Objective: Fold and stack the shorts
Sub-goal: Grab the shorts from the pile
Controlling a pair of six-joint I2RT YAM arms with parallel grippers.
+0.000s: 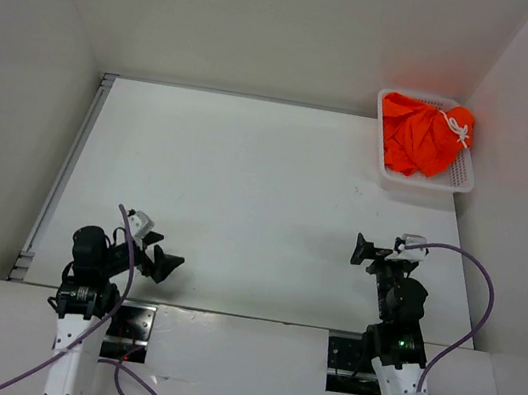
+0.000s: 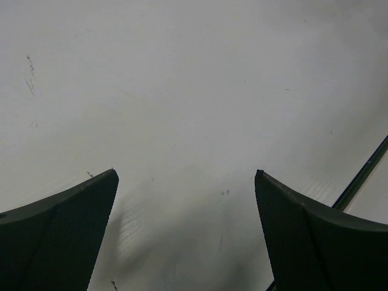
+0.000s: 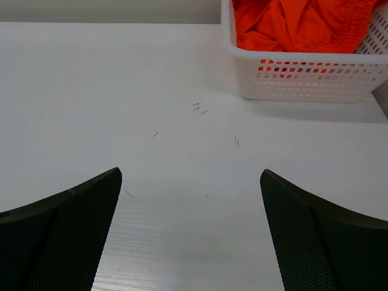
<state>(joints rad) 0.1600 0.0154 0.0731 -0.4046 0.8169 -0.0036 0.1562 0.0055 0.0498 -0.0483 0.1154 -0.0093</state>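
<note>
The bright orange shorts (image 1: 419, 132) lie crumpled in a white slotted basket (image 1: 424, 181) at the table's far right corner, their white drawstring (image 1: 457, 128) on top. In the right wrist view the shorts (image 3: 297, 24) show in the basket (image 3: 303, 73) at the upper right. My left gripper (image 1: 164, 260) is open and empty over the near left of the table (image 1: 244, 194); it also shows in the left wrist view (image 2: 187, 176). My right gripper (image 1: 366, 251) is open and empty at the near right, well short of the basket; it also shows in the right wrist view (image 3: 191, 173).
White walls enclose the table at the back and both sides. A metal rail (image 1: 63, 174) runs along the left edge. The table (image 3: 151, 109) carries small scuff marks. Cables loop from both arms near the front edge.
</note>
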